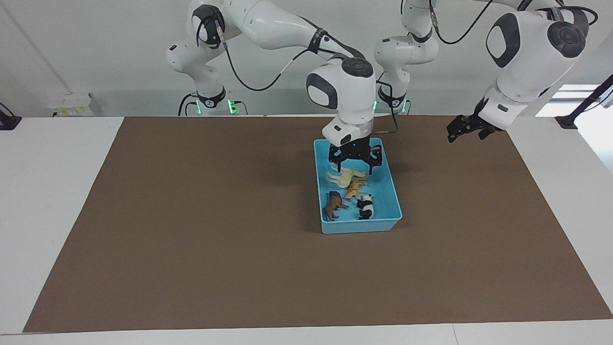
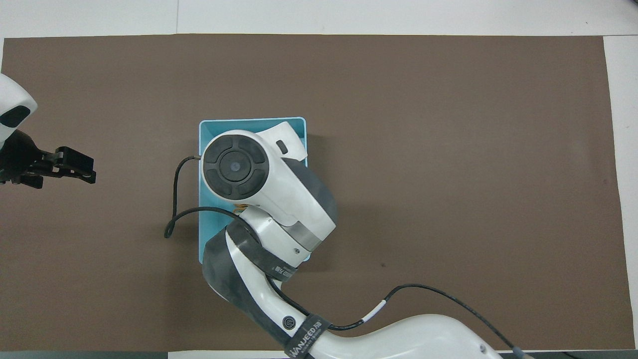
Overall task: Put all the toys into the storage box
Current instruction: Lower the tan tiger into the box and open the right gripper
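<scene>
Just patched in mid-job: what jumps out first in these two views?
The light-blue storage box on the brown mat draws the eye: the cream long-necked toy, orange tiger, brown lion and panda all lie inside. The right claw hangs open above the box's middle, holding nothing. The left claw waits over the mat toward its own end.

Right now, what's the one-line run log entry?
right claw: open over light-blue plastic storage box | orange tiger figurine: in box | left claw: open, waiting
</scene>
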Controlling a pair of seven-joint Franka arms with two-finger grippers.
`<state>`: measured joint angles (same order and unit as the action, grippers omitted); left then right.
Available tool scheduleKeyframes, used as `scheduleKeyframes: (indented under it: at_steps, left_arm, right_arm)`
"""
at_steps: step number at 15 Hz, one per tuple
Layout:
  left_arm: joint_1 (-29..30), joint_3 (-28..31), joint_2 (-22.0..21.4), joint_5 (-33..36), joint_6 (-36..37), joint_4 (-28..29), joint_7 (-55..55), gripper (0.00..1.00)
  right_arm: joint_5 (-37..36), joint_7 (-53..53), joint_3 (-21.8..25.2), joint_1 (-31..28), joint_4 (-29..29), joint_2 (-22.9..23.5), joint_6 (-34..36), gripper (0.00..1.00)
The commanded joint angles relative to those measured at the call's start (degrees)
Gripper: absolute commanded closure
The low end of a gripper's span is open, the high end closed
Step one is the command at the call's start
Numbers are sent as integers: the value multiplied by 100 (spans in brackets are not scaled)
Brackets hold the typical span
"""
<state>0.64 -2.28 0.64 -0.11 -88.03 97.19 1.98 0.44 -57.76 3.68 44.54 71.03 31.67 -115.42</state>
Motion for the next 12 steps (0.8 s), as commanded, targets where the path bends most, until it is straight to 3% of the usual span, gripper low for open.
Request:
scheduleKeyframes:
  at_steps: [1,5,8,12]
  left_arm:
    - [59,-36,-11,72,31,37,-172,0]
    - [-2,-27,-55,72,-56,72,-128,0]
    - [-2,-27,-125,81,-48,46,-128,0]
    - [33,-27,-134,72,-39,46,-119,0]
  right_arm:
    - [-18,980,-25,-760,139,-705,344,0]
    - [52,3372,-17,-1894,174,-1040,494,0]
    - [61,4892,-17,-2685,209,-1285,1211,0]
    - [61,5284,-25,-3372,323,-1768,2381,0]
